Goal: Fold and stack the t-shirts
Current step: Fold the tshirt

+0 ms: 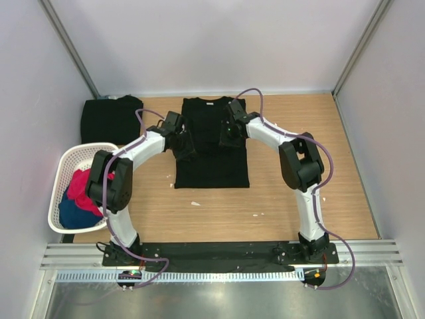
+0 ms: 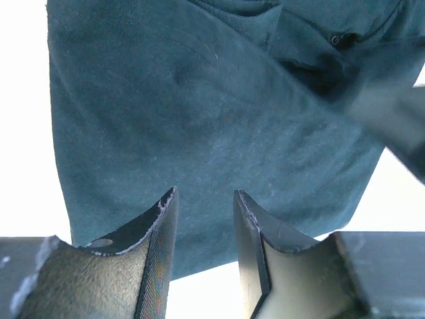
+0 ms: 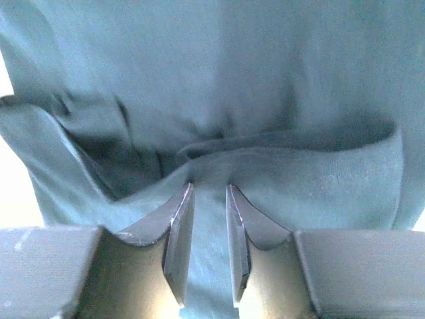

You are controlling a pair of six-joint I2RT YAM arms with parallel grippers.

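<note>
Basket (image 1: 58, 193) of white mesh at 9 o'clock on the tabletop (image 1: 283, 195), holding a red-pink garment (image 1: 80, 185) and a blue garment (image 1: 72, 212). Folded t-shirt (image 1: 109, 119) at 10 o'clock. Left pincer (image 2: 204, 194), fingers apart and gripping nothing, over the 9 o'clock edge of the spread t-shirt (image 1: 211, 169), which lies flat at centre. Right pincer (image 3: 209, 187), toward that shirt's 2 o'clock, nearly closed, holding nothing, just above its cloth.

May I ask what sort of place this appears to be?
Probably a robotics lab cell: plain white panel walls enclose a wooden tabletop, and a black cloth t-shirt lies spread before two white robot arms bolted to a metal rail.
</note>
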